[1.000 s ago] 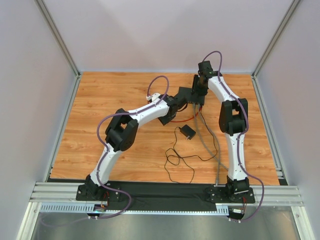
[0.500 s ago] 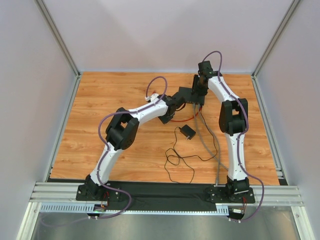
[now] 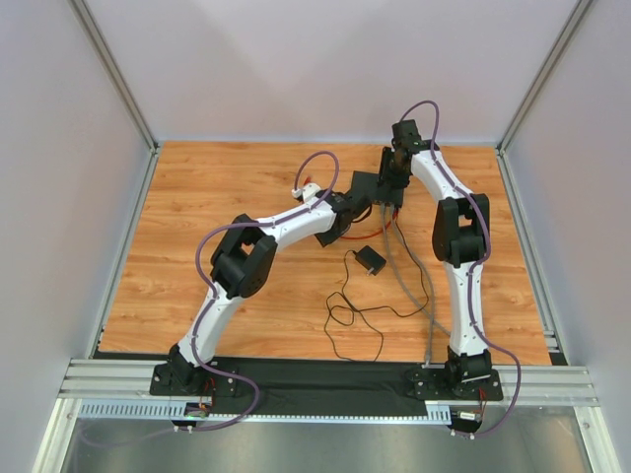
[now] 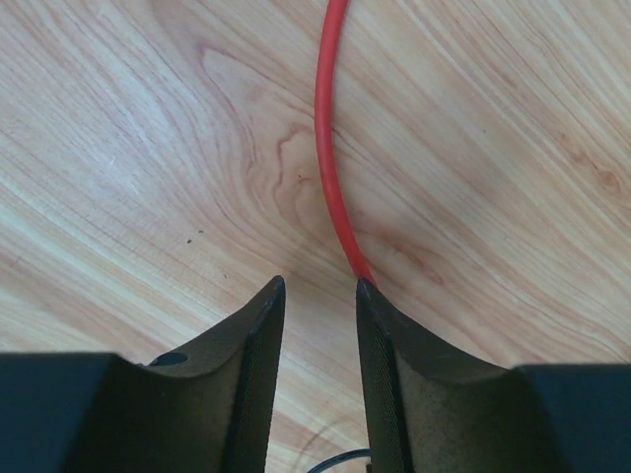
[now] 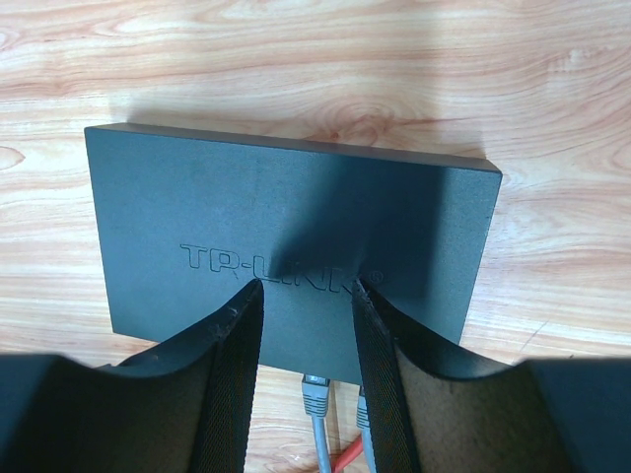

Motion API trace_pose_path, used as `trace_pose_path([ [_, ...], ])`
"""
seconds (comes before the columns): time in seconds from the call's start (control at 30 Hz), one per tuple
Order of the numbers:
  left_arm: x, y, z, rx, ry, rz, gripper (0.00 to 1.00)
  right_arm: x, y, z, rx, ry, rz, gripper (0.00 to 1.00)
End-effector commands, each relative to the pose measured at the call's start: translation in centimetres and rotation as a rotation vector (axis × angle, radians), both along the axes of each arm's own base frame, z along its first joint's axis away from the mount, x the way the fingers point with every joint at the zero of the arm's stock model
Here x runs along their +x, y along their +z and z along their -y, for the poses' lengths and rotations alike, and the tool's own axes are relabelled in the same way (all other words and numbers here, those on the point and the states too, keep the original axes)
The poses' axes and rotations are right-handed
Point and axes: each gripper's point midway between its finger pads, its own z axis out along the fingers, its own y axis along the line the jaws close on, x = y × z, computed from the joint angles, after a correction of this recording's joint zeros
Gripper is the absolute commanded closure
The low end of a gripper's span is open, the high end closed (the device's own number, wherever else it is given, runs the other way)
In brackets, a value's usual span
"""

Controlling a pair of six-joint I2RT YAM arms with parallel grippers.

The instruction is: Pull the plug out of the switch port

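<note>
- The left claw (image 4: 317,286) is partly open: its two dark fingers (image 4: 246,384) stand a narrow gap apart with only bare wood between them
- A red cable (image 4: 322,148) runs down the wood from the top of the left wrist view and goes out of sight behind the tip of the right-hand finger; it lies outside the gap, and I cannot tell whether it touches that finger
- A short curve of thin black cord (image 4: 340,459) shows low in the gap
- The right claw (image 5: 306,286) is likewise partly open and has hold of nothing; its fingertips (image 5: 242,315) sit over the flat top of the switch box (image 5: 286,187), one at each end of the LINK part of the raised TP-LINK lettering, and I cannot tell whether they press on it
- The switch box lies flat on the tabletop (image 5: 552,118) with its near edge toward the right claw; the switch port is on that near side, under the edge and hidden from the wrist camera
- A grey plug (image 5: 315,390) on a grey cable meets that edge between the fingers; a second grey plug (image 5: 362,414) just beside it is half hidden by the right-hand finger, and a bit of red cable shows low between the two
- From above, both claws are close together at the far middle of the tabletop
- Nearer the arm bases lies a small black adapter (image 3: 371,260), with a thin black cord curling toward the bases
</note>
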Motion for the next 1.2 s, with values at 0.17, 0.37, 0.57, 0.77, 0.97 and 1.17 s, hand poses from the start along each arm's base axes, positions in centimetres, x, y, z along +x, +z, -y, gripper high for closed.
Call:
trace_pose_path([
  [0.17, 0.8, 3.7, 0.3, -0.003, -0.015, 0.082, 0.57, -3.0, -5.5, 1.4, -0.047, -0.004, -0.168, 0.56],
  [0.37, 1.1, 4.3, 1.0, -0.031, -0.045, 0.099, 0.56, -3.1, -5.6, 1.4, -0.048, -0.003, -0.171, 0.56],
  [0.57, 1.2, 2.3, 2.3, -0.054, -0.041, 0.016, 0.55, -3.2, -5.5, 1.4, -0.049, -0.005, -0.171, 0.56],
  [0.77, 1.0, 0.7, 2.1, -0.061, -0.029, -0.035, 0.56, -3.1, -5.5, 1.5, -0.048, -0.006, -0.168, 0.56],
  [0.97, 0.5, 0.0, 1.3, -0.032, -0.019, -0.071, 0.57, -3.0, -5.4, 1.4, -0.048, -0.005, -0.166, 0.56],
  [1.17, 0.6, -1.8, 1.1, -0.016, -0.025, -0.099, 0.63, -3.1, -5.5, 1.4, -0.048, -0.003, -0.168, 0.56],
])
